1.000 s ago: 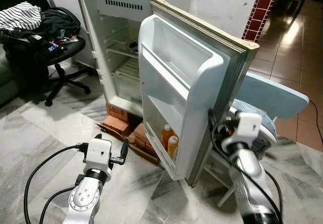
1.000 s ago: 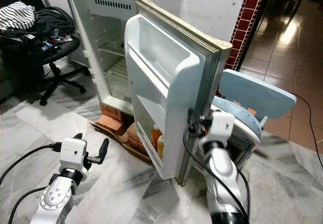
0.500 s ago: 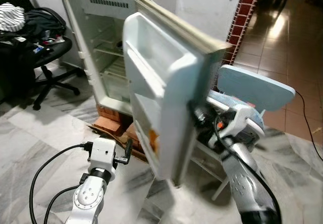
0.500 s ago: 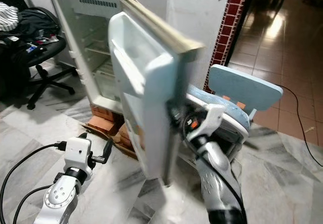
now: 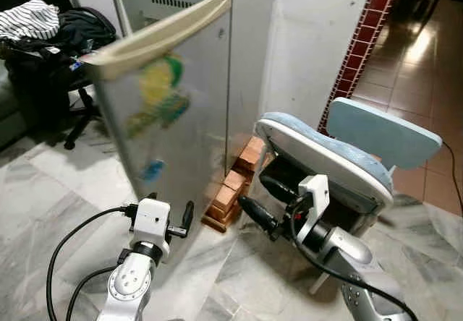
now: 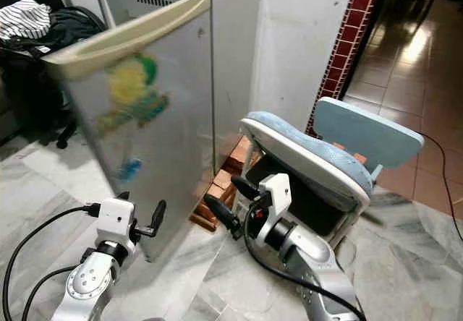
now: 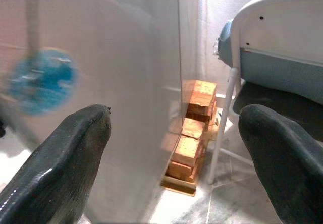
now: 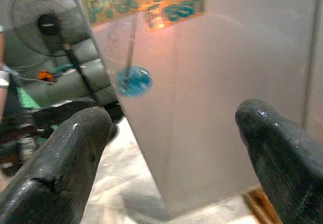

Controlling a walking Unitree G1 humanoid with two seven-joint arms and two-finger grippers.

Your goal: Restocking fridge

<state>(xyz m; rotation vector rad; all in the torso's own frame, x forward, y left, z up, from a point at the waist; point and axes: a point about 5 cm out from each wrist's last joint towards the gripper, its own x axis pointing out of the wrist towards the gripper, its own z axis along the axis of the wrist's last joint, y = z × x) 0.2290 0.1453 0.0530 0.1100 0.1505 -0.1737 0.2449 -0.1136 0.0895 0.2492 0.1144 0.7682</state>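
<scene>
Fridge door [image 5: 170, 111] is blurred and stands partway out from the fridge [image 5: 242, 53] body, hinged at the top right corner, its free edge out to the left. Judged step: shutting the door at the tail of restocking. No stock item is in either gripper.

Right gripper [image 5: 262, 199] is low in front of the blue chair [image 5: 340, 155], fingers spread and empty, aimed toward the door's lower right edge but apart from it. Left gripper [image 5: 182, 220] sits near the door's bottom corner, fingers apart, holding nothing.

To do it well: push flat on the door's outer face near the free edge, not at the hinge side; follow through until the seal seats. Keep the fingers off the gap between door and body. The fridge rests on stacked bricks [image 5: 235, 180], so a hard shove could rock it; go gently. Watch that the right arm does not snag the chair.

View differences: the right wrist view reads the door sticker [image 8: 146, 4] lettering, a blue round sticker [image 8: 133, 80], and a standing fan [image 8: 43, 22] beyond the door edge. The left wrist view gives the bricks and a white chair leg [image 7: 222, 123] close up. The head views add the office chair [image 5: 51, 39] piled with clothes at far left and the red tiled pillar [image 5: 358, 43].
</scene>
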